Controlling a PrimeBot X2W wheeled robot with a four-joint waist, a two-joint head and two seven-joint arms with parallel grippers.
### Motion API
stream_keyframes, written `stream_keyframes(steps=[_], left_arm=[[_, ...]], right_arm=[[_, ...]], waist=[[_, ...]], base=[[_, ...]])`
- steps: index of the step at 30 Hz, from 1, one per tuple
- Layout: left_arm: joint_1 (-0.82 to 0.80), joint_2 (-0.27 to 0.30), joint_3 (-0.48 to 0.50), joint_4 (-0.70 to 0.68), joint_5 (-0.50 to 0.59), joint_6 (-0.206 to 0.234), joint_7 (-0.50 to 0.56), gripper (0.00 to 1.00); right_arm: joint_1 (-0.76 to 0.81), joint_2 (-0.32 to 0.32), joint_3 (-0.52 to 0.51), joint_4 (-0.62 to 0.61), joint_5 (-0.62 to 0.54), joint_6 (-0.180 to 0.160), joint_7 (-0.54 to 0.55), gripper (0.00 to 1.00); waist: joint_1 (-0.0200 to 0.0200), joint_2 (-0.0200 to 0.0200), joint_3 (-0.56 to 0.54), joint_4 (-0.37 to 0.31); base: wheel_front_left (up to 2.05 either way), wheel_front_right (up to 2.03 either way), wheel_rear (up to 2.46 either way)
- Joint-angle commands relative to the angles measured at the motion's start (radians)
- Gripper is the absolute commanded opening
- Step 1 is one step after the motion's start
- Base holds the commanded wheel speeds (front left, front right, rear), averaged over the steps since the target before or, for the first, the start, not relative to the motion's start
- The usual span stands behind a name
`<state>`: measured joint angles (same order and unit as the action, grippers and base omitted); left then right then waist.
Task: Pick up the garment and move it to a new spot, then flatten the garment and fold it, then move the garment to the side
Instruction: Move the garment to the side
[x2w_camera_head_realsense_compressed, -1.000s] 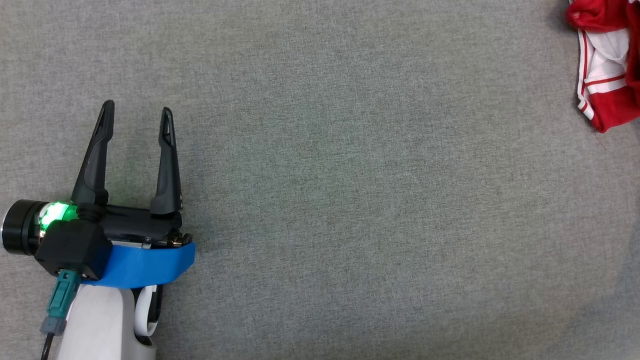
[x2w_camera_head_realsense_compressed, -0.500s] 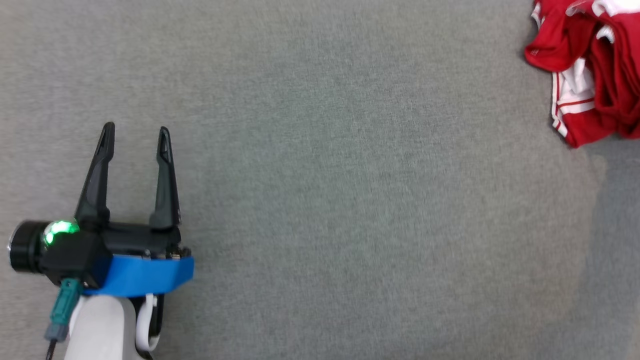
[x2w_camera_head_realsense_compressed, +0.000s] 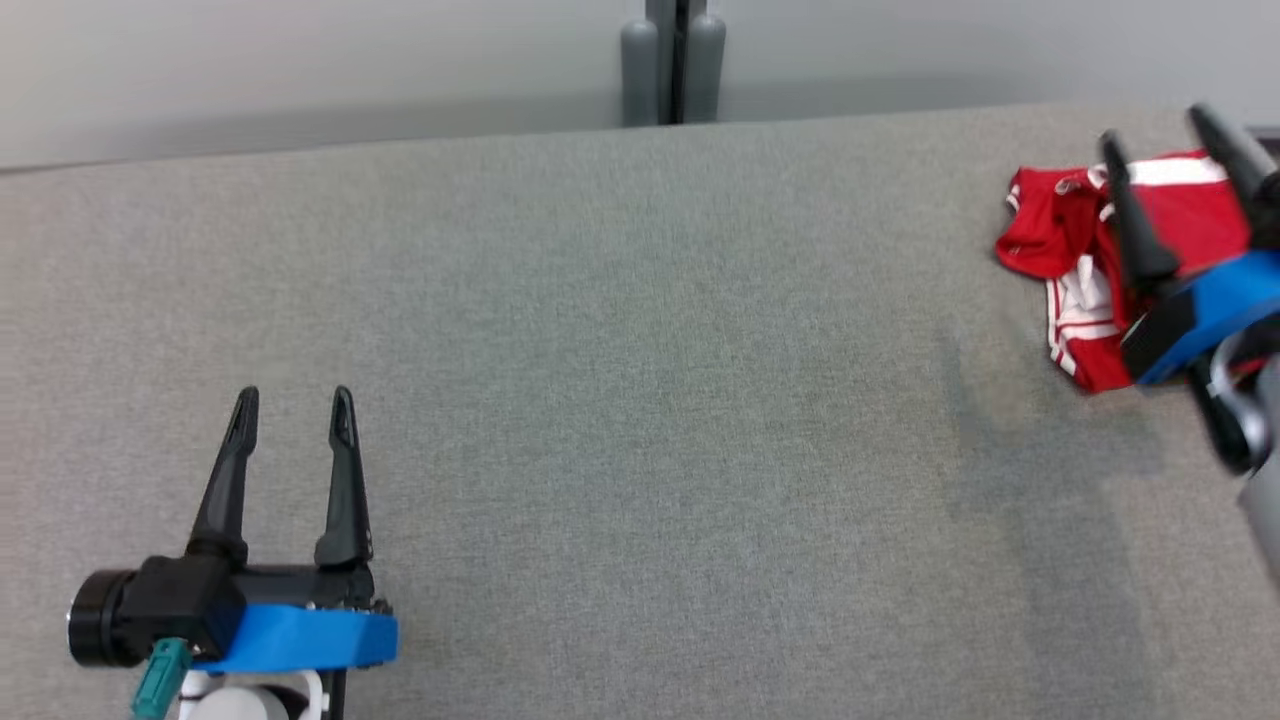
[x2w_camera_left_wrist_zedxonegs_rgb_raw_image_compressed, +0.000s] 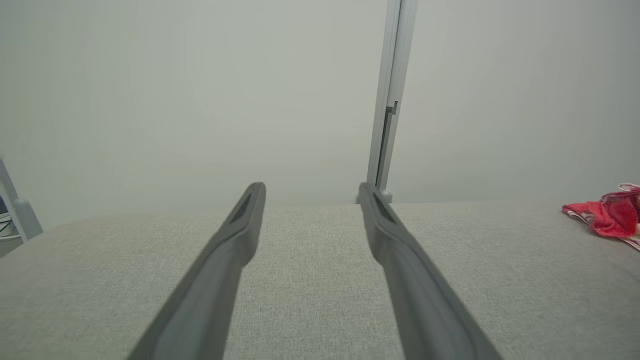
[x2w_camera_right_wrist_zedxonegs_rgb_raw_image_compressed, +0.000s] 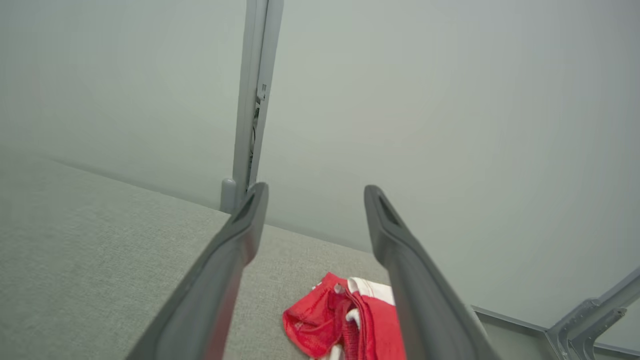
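While a wide grey fabric surface (x2w_camera_head_realsense_compressed: 640, 400) stretches across nearly the whole scene, a plain pale wall (x2w_camera_head_realsense_compressed: 300, 70) closes it off along the far edge. A slim grey upright post (x2w_camera_head_realsense_compressed: 672, 60) stands against that wall, just behind the middle of the far edge.

The garment (x2w_camera_head_realsense_compressed: 1045, 235) lies crumpled in a small heap on the surface at the far right, close to the far edge. It is bright red with white panels and thin white stripes, and it is not spread flat.

The right jaws hang over the garment at the right edge of the head view, standing wide open. Their two long dark fingers (x2w_camera_head_realsense_compressed: 1130, 220) point toward the wall. From the right wrist, the red heap shows low between them, and neither finger grips it.

The left jaws also stand wide open and hold nothing. They sit over bare fabric at the near left, well apart from the garment, fingers pointing to the far side.

A blue band (x2w_camera_head_realsense_compressed: 300, 635) wraps the left wrist.
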<state>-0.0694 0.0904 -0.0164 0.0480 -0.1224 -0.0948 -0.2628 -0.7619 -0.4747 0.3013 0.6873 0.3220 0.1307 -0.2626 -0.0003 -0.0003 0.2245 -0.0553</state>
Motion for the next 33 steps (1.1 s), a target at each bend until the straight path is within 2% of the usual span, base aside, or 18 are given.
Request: stream_keyframes(steps=[1,5,15,25,33], left_arm=[[0.009,0.001,0.003,0.002,-0.002,0.002,-0.002,1.0],[0.056,-0.01,0.012,0.021,-0.009,0.003,-0.002,1.0],[0.115,-0.019,0.013,0.06,-0.015,-0.003,-0.002,1.0],[0.127,-0.019,0.01,0.083,-0.012,-0.009,-0.002,1.0],[0.121,-0.02,0.014,0.104,-0.016,-0.008,-0.002,1.0]], right_arm=[[0.018,0.006,-0.001,-0.002,-0.007,0.0,-0.002,1.0],[0.172,0.081,-0.053,-0.115,-0.038,0.0,-0.002,1.0],[0.476,0.187,-0.178,-0.272,-0.068,0.0,-0.002,1.0],[0.706,0.292,-0.304,-0.453,-0.106,0.0,0.027,1.0],[0.826,0.377,-0.358,-0.587,-0.126,0.0,0.083,1.0]], waist=[[0.0003,0.0003,-0.013,-0.011],[0.0003,0.0003,-0.082,-0.001],[0.0003,0.0003,-0.179,0.033],[0.0003,0.0003,-0.215,0.053],[0.0003,0.0003,-0.23,0.066]], base=[[0.0,0.0,0.0],[0.0,0.0,0.0],[0.0,0.0,0.0],[0.0,0.0,0.0],[0.0,0.0,0.0]])
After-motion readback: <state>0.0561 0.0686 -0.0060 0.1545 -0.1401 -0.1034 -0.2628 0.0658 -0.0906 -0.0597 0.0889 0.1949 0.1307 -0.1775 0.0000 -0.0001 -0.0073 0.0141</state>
